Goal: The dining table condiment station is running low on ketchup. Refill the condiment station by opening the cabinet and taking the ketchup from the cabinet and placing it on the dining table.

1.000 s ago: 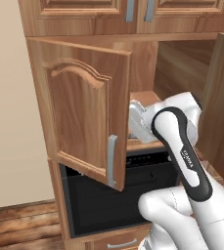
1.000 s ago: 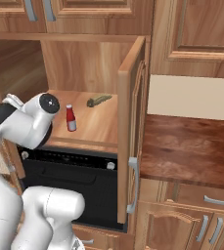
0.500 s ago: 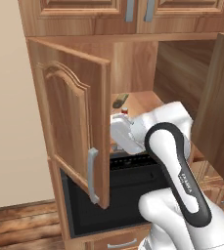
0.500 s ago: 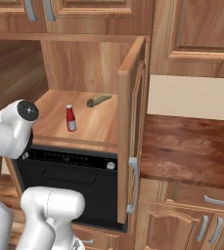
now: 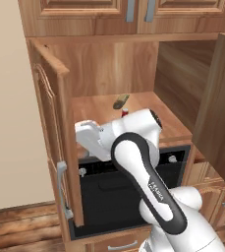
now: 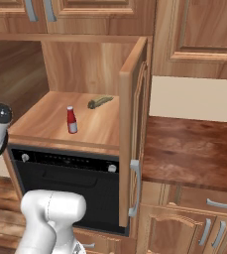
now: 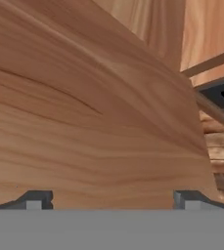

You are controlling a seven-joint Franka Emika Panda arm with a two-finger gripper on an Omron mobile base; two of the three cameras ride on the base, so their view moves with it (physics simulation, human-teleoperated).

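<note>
Left door swung wider | end effector (image 7: 113, 199) spread apart, empty | ketchup (image 6: 72, 120) on cabinet (image 6: 132, 124) shelf

A beige wall (image 5: 8, 123) and plank wood floor (image 5: 20, 229) are seen at the left; a black oven (image 6: 70, 183) is set beneath, with a reddish-brown counter (image 6: 194, 154) and brown drawers (image 6: 209, 208) alongside

Even soft light, sharp, no glare
</note>
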